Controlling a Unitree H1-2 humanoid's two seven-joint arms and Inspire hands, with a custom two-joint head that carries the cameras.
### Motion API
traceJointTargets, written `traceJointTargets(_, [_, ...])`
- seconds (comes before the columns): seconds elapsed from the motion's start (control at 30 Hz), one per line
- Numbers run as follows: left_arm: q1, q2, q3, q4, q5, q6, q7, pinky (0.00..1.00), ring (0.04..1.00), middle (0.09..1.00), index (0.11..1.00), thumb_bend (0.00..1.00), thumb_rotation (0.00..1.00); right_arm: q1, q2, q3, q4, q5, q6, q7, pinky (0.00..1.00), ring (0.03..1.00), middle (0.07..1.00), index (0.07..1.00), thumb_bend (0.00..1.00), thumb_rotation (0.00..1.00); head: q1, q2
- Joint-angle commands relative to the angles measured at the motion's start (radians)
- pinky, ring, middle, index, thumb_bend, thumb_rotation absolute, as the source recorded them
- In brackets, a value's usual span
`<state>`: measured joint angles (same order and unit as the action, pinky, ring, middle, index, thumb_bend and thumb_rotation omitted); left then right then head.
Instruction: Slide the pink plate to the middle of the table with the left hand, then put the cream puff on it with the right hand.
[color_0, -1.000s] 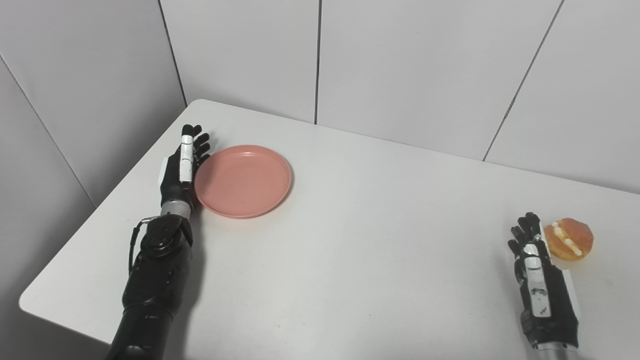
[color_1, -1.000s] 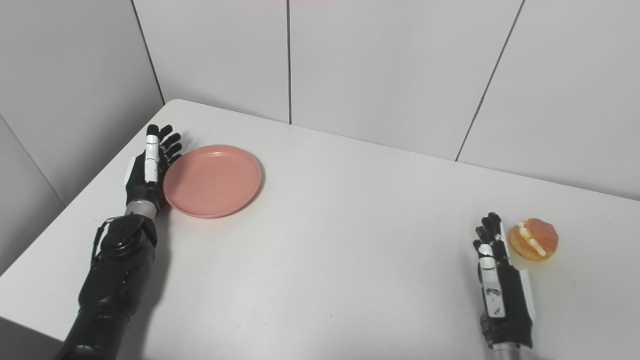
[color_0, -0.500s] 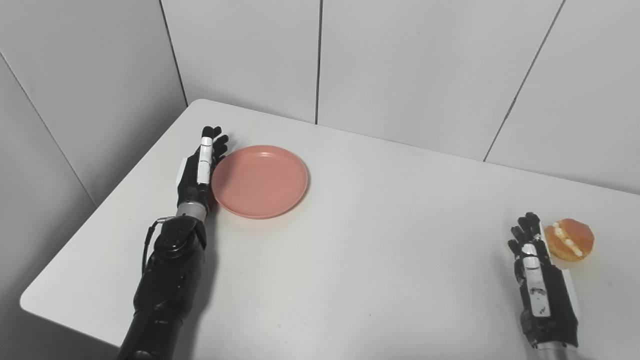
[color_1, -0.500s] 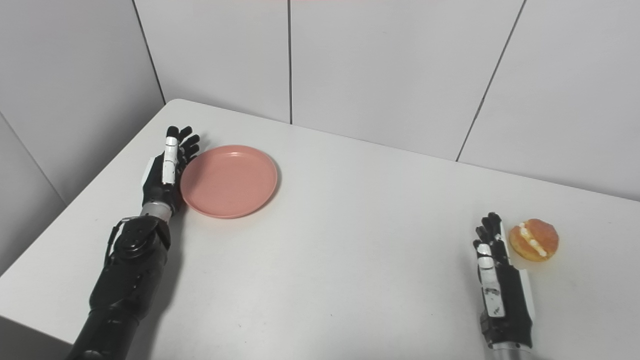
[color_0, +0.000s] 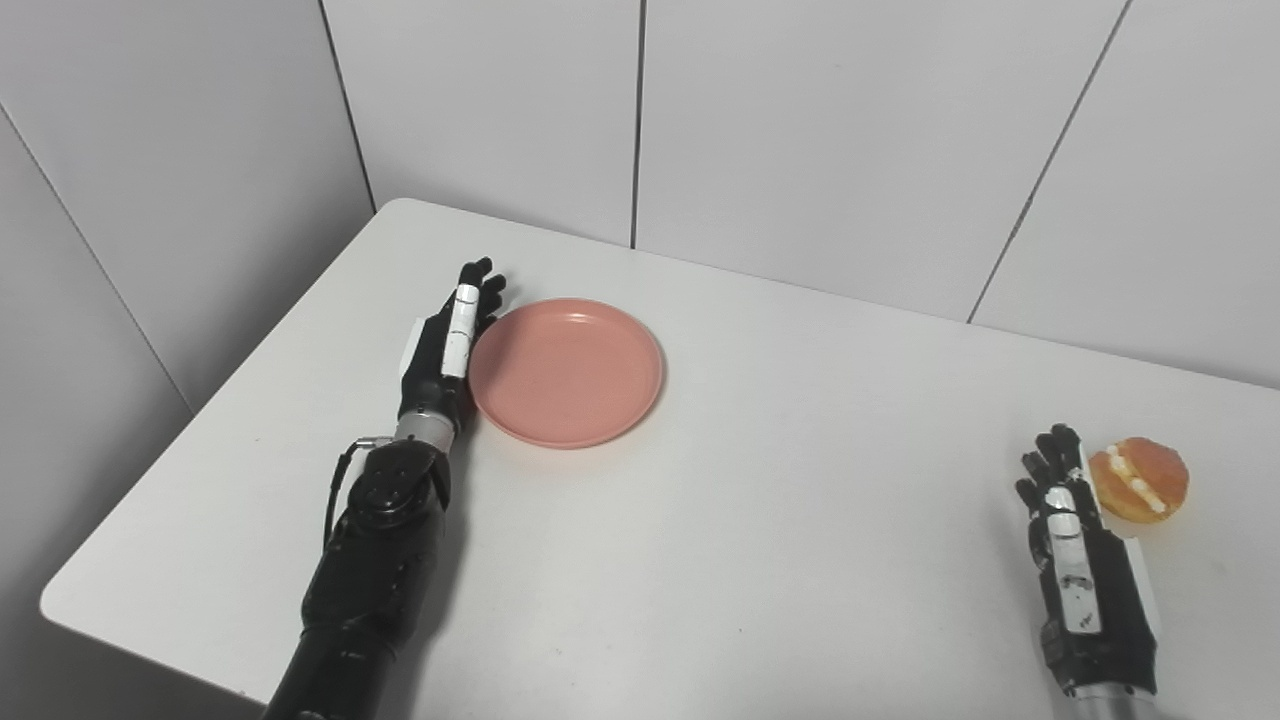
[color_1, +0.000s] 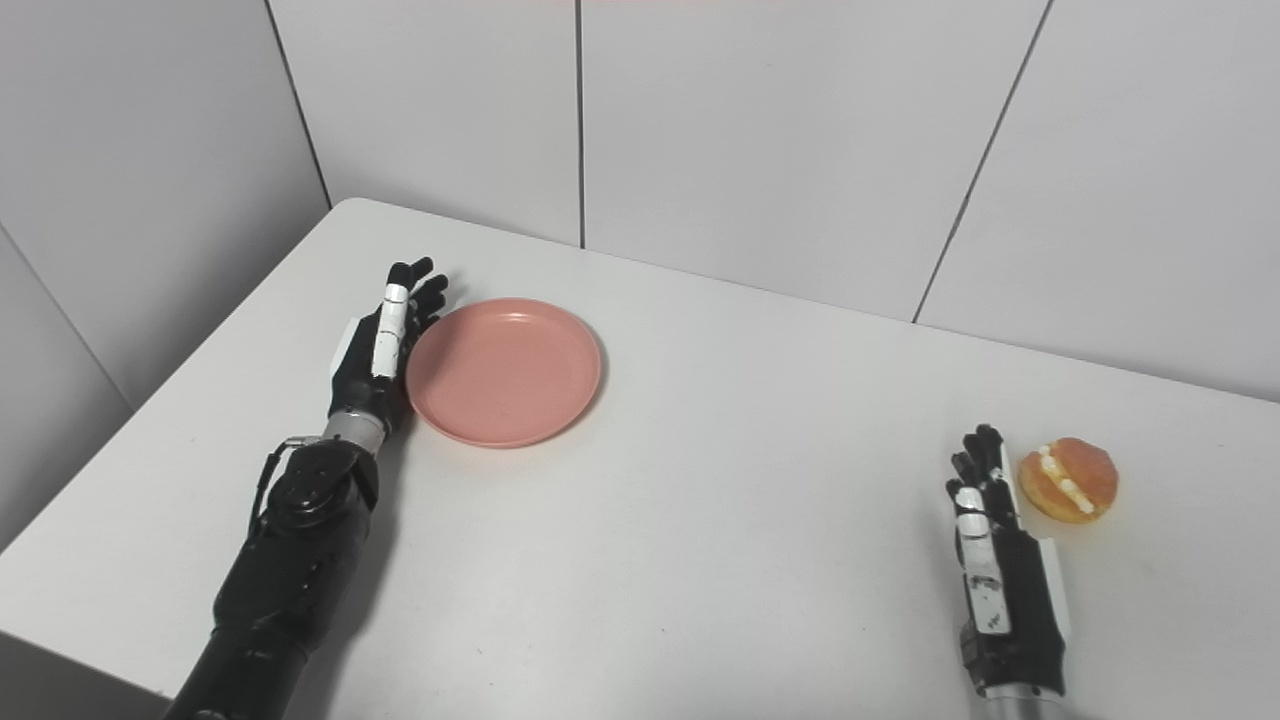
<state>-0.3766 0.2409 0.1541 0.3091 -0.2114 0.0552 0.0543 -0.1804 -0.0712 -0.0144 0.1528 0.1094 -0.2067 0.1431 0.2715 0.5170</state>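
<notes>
As the left hand (color_0: 445, 345) pushes, the pink plate (color_0: 566, 371) has slid rightward.

We see a round pink plate (color_0: 566, 371) with a low raised rim lying flat and empty on the white tabletop (color_0: 760, 520), in its left half and toward the far edge. The cream puff (color_0: 1138, 478) is golden brown and round, with a line of white cream along its split. It sits on the tabletop at the right side, well apart from the plate.
</notes>
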Motion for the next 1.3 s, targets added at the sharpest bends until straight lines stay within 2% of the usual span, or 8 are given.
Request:
traceJointTargets(0.0, [-0.001, -0.023, -0.033, -0.023, 0.008, 0.030, -0.047, 0.94, 0.942, 0.910, 0.906, 0.82, 1.00, -0.001, -0.001, -0.005, -0.007, 0.019, -0.007, 0.005, 1.00, 1.000, 1.000, 1.000, 0.56, 0.88, -0.001, 0.002])
traceJointTargets(0.27, [-0.005, -0.045, -0.052, -0.016, 0.011, 0.041, -0.048, 0.94, 0.932, 0.902, 0.896, 0.84, 1.00, -0.005, 0.001, -0.005, -0.001, 0.011, -0.011, 0.000, 1.00, 1.000, 1.000, 1.000, 0.56, 0.89, 0.000, 0.003])
traceJointTargets(0.7, [0.002, -0.048, -0.101, -0.019, 0.047, 0.037, -0.077, 0.93, 0.942, 0.908, 0.892, 0.84, 1.00, -0.006, -0.001, -0.004, 0.006, 0.012, -0.022, 0.004, 1.00, 1.000, 1.000, 1.000, 0.56, 0.89, -0.009, 0.007])
traceJointTargets(0.93, [0.007, -0.053, -0.137, -0.009, 0.059, 0.025, -0.102, 0.91, 0.918, 0.904, 0.897, 0.81, 1.00, -0.006, 0.004, -0.001, 0.002, -0.002, -0.023, -0.003, 1.00, 1.000, 1.000, 1.000, 0.54, 0.90, -0.035, 0.011])
traceJointTargets(1.1, [0.014, -0.053, -0.169, -0.013, 0.073, 0.029, -0.123, 0.94, 0.926, 0.916, 0.905, 0.80, 1.00, 0.000, 0.003, 0.001, -0.017, -0.028, -0.018, -0.017, 1.00, 1.000, 1.000, 1.000, 0.53, 0.90, -0.063, 0.015])
traceJointTargets(1.2, [0.016, -0.046, -0.189, -0.004, 0.103, 0.013, -0.125, 0.95, 0.930, 0.920, 0.895, 0.79, 1.00, 0.004, 0.010, 0.001, -0.025, -0.032, -0.014, -0.024, 1.00, 1.000, 1.000, 1.000, 0.49, 0.90, -0.077, 0.017])
traceJointTargets(1.27, [0.019, -0.049, -0.192, -0.009, 0.101, 0.028, -0.127, 0.96, 0.934, 0.917, 0.895, 0.80, 1.00, 0.005, 0.012, 0.004, -0.024, -0.039, -0.016, -0.029, 1.00, 1.000, 1.000, 1.000, 0.49, 0.90, -0.093, 0.020])
